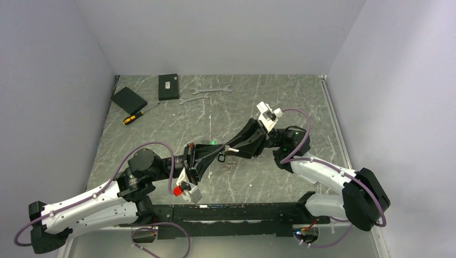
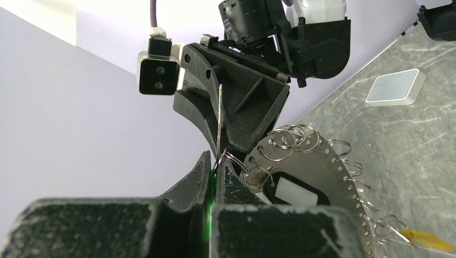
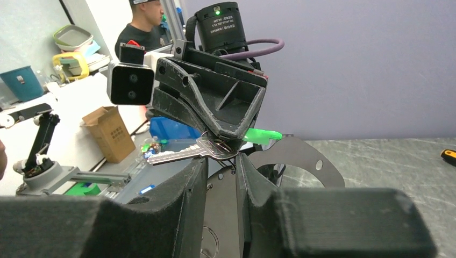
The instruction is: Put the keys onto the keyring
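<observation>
My two grippers meet tip to tip above the table's middle. The left gripper [image 1: 218,157] [image 2: 215,171] is shut on the keys' bright green tag [image 3: 262,135], which shows as a green glow between its pads. A small split ring [image 2: 228,159] at its tips links to the keyring [image 2: 322,166], a large silvery disc with edge holes and several small rings, hanging beneath. The right gripper [image 1: 230,151] [image 3: 221,160] has its jaws narrowly apart, with a silver key's [image 3: 180,153] head just beyond the fingertips and the blade sticking out sideways.
Two silver wrenches [image 1: 212,90] lie at the back beside two black boxes [image 1: 168,86]. A yellow-handled screwdriver [image 1: 134,117] lies back left. A yellow tag [image 2: 427,239] on a small ring hangs at the disc's edge. Walls enclose left, back and right.
</observation>
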